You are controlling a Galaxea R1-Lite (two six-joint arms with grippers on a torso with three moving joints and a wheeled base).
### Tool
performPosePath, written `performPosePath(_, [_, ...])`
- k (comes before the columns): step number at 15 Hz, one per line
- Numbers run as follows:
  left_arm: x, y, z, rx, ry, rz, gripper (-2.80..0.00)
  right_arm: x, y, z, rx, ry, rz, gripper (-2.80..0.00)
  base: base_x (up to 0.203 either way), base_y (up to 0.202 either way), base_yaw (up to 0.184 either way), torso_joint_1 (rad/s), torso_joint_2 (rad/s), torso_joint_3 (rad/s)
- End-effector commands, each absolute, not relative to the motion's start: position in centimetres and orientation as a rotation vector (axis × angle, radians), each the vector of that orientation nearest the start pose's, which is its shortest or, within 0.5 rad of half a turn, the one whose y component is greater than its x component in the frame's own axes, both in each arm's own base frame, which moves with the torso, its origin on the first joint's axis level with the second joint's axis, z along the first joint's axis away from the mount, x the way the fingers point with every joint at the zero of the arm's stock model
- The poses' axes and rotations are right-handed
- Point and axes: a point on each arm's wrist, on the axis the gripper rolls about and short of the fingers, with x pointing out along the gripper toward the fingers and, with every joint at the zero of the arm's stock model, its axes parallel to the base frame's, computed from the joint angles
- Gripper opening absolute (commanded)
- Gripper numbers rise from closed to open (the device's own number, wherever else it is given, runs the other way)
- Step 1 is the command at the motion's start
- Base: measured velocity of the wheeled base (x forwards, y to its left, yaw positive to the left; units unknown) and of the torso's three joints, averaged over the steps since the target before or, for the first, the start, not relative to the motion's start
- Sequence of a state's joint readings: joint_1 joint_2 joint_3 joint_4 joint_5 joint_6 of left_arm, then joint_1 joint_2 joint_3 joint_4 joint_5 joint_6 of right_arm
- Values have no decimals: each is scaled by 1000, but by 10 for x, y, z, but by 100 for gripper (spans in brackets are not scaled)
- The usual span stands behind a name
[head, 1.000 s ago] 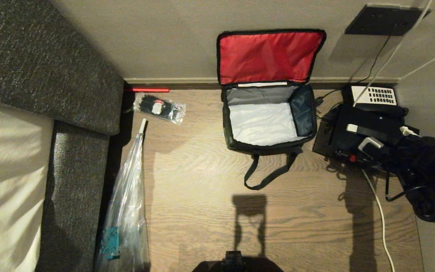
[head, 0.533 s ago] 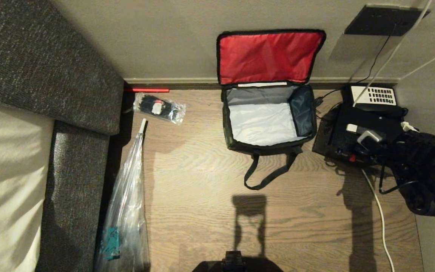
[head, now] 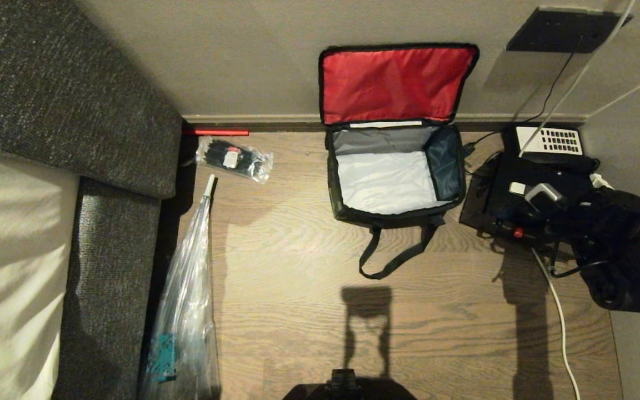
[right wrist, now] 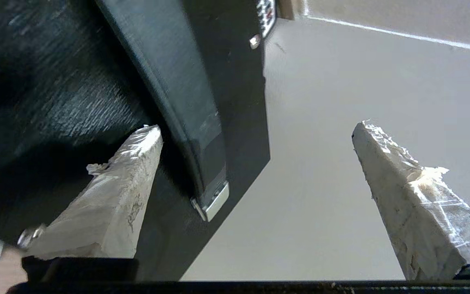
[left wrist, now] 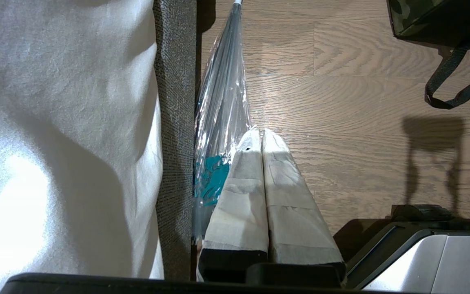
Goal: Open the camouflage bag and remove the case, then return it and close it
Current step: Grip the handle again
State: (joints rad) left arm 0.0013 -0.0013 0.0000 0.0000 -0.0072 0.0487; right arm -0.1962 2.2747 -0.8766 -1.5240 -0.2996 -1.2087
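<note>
The bag [head: 395,166] stands open at upper centre of the head view, red lid propped against the wall, silver interior bare. The case [head: 498,203] lies on the floor just right of it, at centre right of the frame, close to the telephone [head: 550,141]. The right pincer [head: 534,194] hovers over the case with its jaws spread wide and nothing between them; in the right wrist view one finger [right wrist: 108,196] lies over the black top and the other [right wrist: 406,192] is out beyond the edge. The case looks rigid and flat, probably moderately heavy for its width, with a slightly glossy skin that could slip, so a grip straddling the long edge near its middle seems best, to stop it swinging. The bag is soft and may sag or shift when the case goes in. The left pincer [left wrist: 259,139] is closed and empty, parked at lower centre of its view beside a plastic bag [left wrist: 218,122].
</note>
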Motion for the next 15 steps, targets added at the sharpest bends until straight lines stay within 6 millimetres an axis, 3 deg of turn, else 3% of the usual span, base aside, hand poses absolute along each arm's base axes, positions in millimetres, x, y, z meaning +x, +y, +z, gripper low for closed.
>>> performPosePath(1, [-23, 0, 75, 49, 1, -6, -280, 397, -86, 70, -1171, 200, -503, 0, 0, 0, 0, 0, 0, 0])
performPosePath(11, [-23, 0, 75, 49, 1, -6, -280, 418, -87, 51, -1145, 221, -558, 0, 0, 0, 0, 0, 0, 0])
performPosePath(15, [-23, 0, 75, 49, 1, -6, -280, 421, -87, 55, -1127, 194, -561, 0, 0, 0, 0, 0, 0, 0])
